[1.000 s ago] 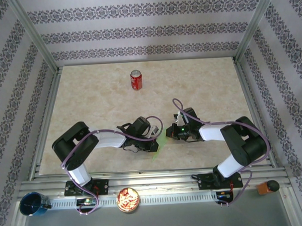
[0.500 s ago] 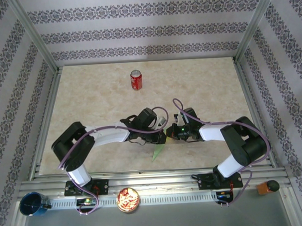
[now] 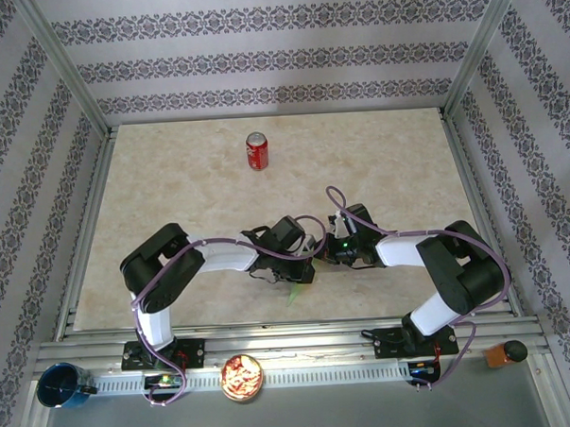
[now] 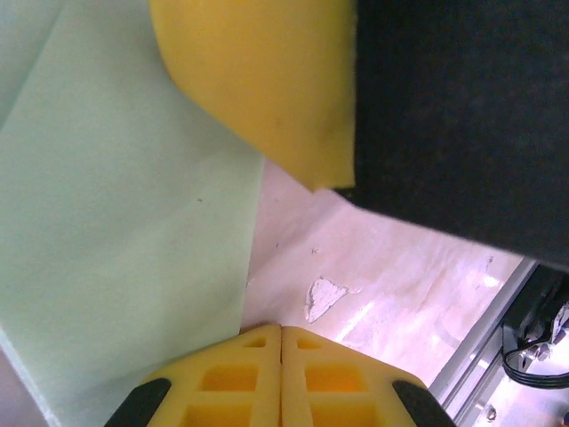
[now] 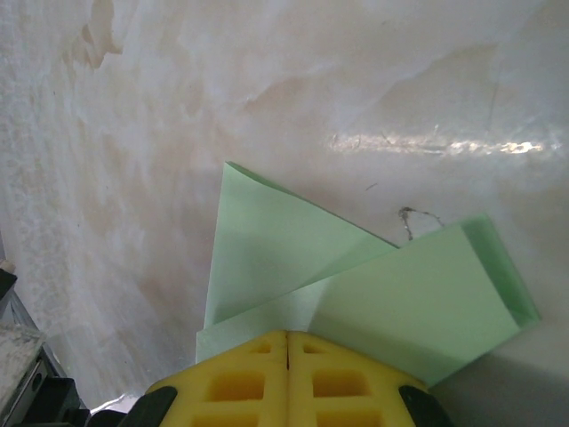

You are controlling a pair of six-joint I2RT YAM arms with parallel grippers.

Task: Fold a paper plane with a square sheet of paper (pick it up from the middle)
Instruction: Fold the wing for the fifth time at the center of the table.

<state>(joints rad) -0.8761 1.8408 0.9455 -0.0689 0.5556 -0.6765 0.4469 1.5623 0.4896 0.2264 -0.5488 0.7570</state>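
Your left tool point(image 4: 281, 331) has its yellow fingers pressed together, tips just beside an edge of the light-green sheet of paper point(image 5: 356, 285); whether they bear on it you cannot tell. In the left wrist view, a yellow pad point(image 4: 267, 80) and the black body of the other tool crowd in right above them.

Your right tool point(image 5: 286, 336) is likewise closed tight, its tips set over the sheet. The sheet fans out beyond them as two overlapping folded flaps, one pointed and one blunt-ended.

From above, the two tools meet nose to nose at the front middle of the tabletop point(image 3: 189, 189). Their wrists cover most of the paper, and one green point pokes out toward the near edge.

One red can point(image 3: 256, 150) stands upright well apart, toward the far side.

Along the front rail sit three things:
- one blue cup point(image 3: 61, 386) at the left corner
- one bowl point(image 3: 242, 376) of pale reddish pieces between the arm bases
- one orange-brown object point(image 3: 504, 353) with a dark top at the right

In all you have two arms, two tools and one sheet.
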